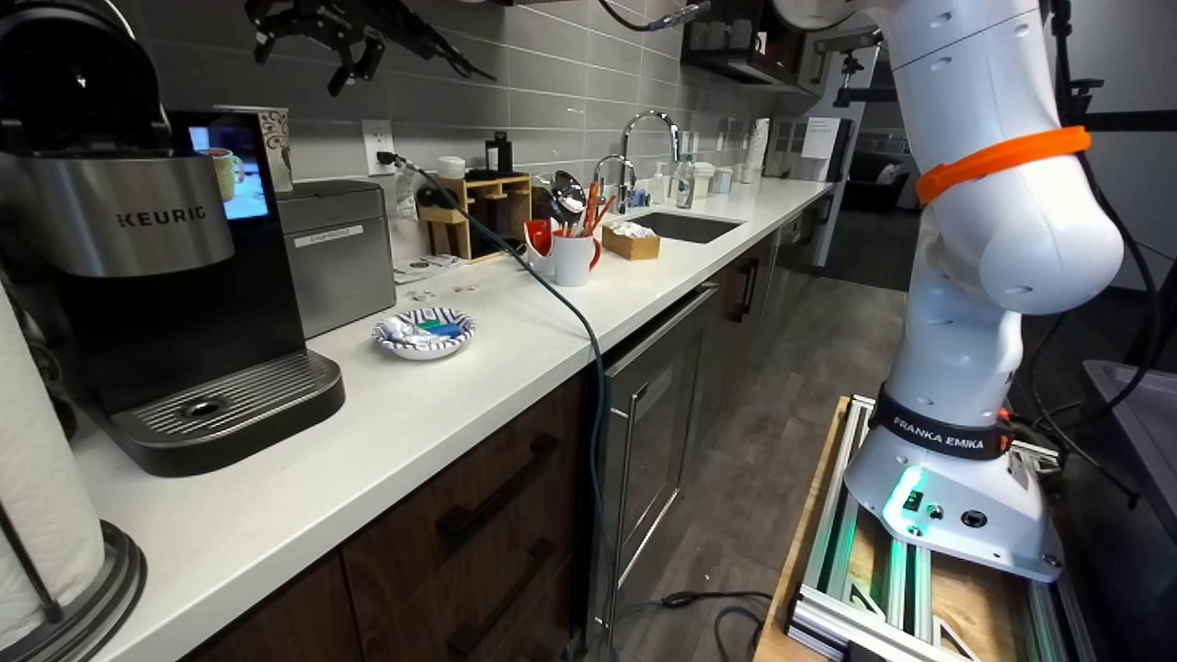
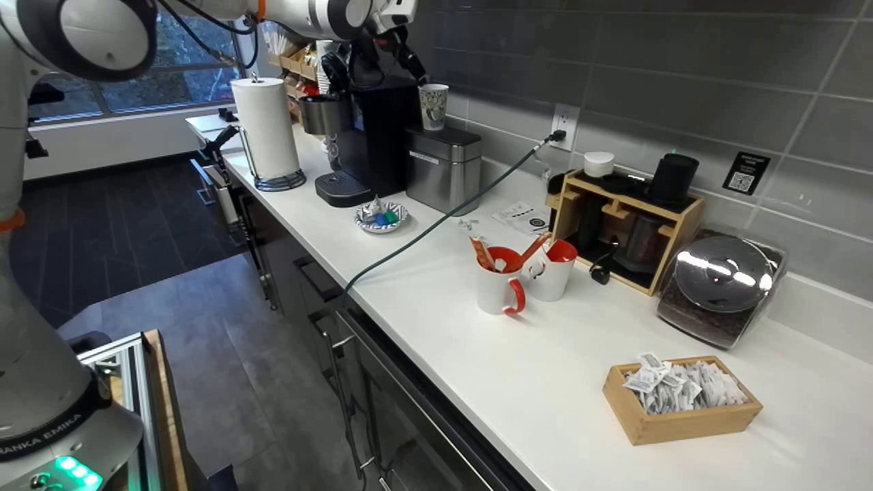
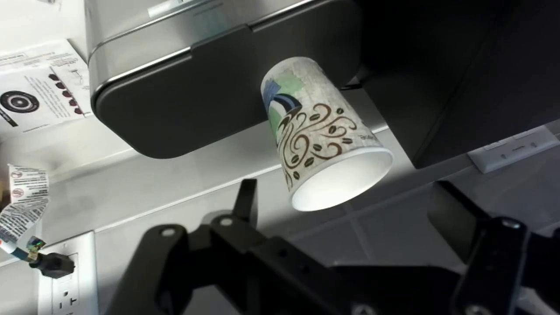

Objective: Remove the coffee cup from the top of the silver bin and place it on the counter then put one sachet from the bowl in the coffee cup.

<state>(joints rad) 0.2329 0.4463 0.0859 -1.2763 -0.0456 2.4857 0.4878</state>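
Note:
The coffee cup is a pale paper cup with brown swirls (image 3: 319,127). It stands upright on the lid of the silver bin (image 3: 175,105). In both exterior views the cup (image 1: 278,147) (image 2: 434,108) is on the bin (image 1: 340,267) (image 2: 443,174), beside the coffee machine. My gripper (image 3: 345,194) is open and empty, its fingers spread wider than the cup's rim and apart from it. In an exterior view the gripper (image 1: 303,60) is above the bin and cup. The bowl (image 1: 425,350) (image 2: 382,228) holds silver, blue and green sachets (image 1: 441,328) on the white counter (image 1: 497,368).
The black Keurig machine (image 1: 175,216) stands tight beside the bin. A dark cable (image 1: 552,290) runs from the wall outlet (image 2: 565,123) across the counter. Red-and-white mugs (image 2: 498,290), a wooden organiser (image 2: 672,235), a packet box (image 2: 689,426) and a paper towel roll (image 2: 266,129) stand along the counter.

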